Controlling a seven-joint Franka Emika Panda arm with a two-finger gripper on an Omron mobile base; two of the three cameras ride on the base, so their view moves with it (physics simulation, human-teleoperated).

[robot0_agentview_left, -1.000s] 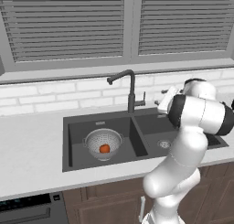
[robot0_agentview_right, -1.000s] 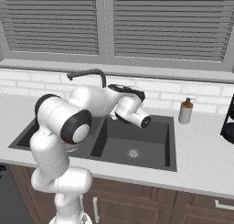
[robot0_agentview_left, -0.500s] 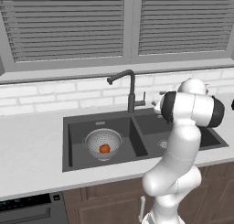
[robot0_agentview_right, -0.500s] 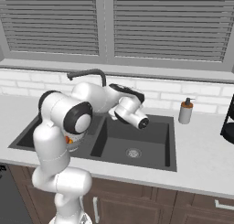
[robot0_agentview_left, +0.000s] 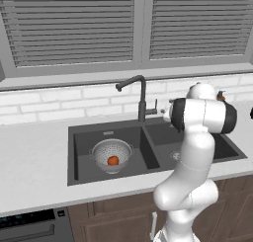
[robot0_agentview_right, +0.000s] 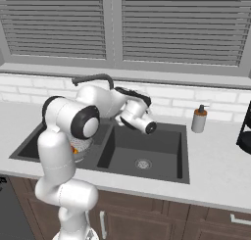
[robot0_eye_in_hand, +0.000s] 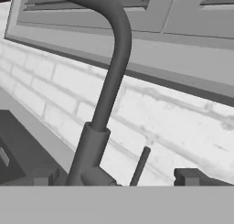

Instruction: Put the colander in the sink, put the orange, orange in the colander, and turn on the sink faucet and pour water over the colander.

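Down in the left basin of the dark double sink (robot0_agentview_left: 79,152) sits the silver colander (robot0_agentview_left: 112,154), upright, with one orange (robot0_agentview_left: 113,160) resting in its bowl; whether a second fruit lies in there too cannot be made out. In the right base view the colander is mostly hidden behind the robot's arm, with just a sliver of orange (robot0_agentview_right: 75,149) showing beside the elbow.

The sink faucet (robot0_agentview_left: 140,98) rises behind the divider between the two basins, its spout bent over toward the left basin. In the hand view the faucet (robot0_eye_in_hand: 106,95) stands very close, its thick base and curved neck running up the frame, with the thin side lever (robot0_eye_in_hand: 139,166) slanting up just to the right of the base.

The gripper (robot0_eye_in_hand: 116,181) is near the faucet base, its two dark tips spread apart with nothing between them. A soap bottle (robot0_agentview_right: 198,119) stands on the counter to the right of the sink.
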